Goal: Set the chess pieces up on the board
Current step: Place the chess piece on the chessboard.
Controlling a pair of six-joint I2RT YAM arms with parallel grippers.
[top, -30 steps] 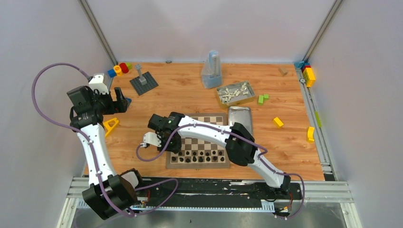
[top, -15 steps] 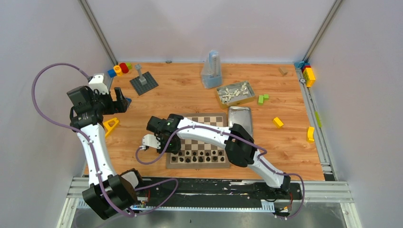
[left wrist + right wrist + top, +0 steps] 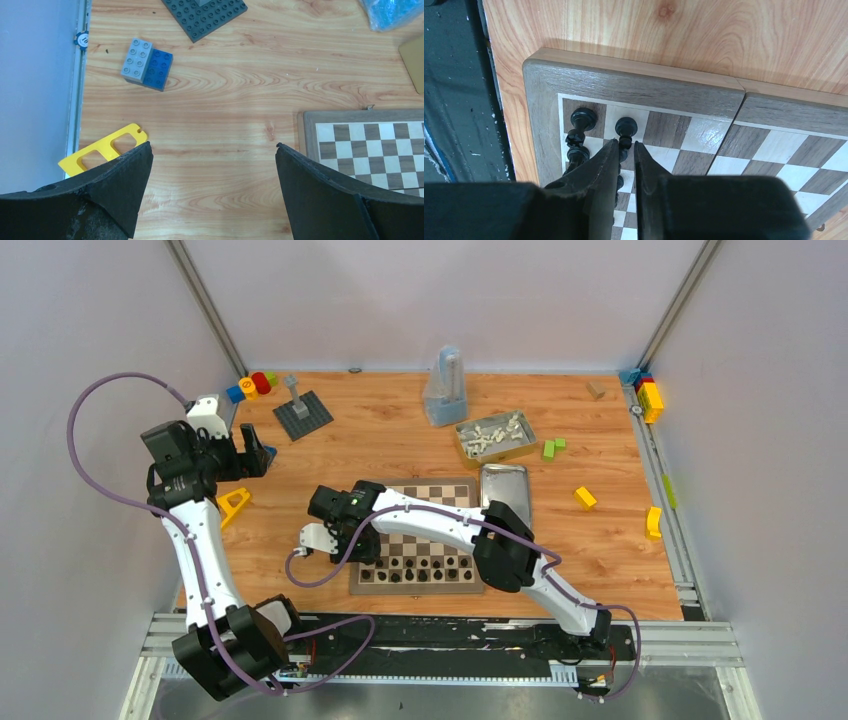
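Observation:
The board [image 3: 440, 495] lies mid-table, with black chess pieces [image 3: 420, 570] along its near rows. White chess pieces [image 3: 492, 435] fill a tin behind it. My right gripper [image 3: 365, 545] is over the board's near left corner. In the right wrist view its jaws [image 3: 626, 142] stand a narrow gap apart around a black pawn [image 3: 625, 127] that stands on a light square of the board [image 3: 634, 87], next to other black pieces [image 3: 583, 119]. My left gripper [image 3: 257, 452] hovers at the far left, open and empty [image 3: 213, 146] over bare wood beside the board [image 3: 370, 140].
A grey studded plate [image 3: 303, 412] sits at the back left and a blue bag [image 3: 445, 390] at the back. A metal tin lid [image 3: 505, 490] lies right of the board. Green blocks [image 3: 553, 447], a yellow block [image 3: 585, 497], a yellow part [image 3: 102, 150] and grey-blue bricks [image 3: 147, 64] are scattered.
The right arm's jaws parted a little around the black pawn. The left arm has not moved.

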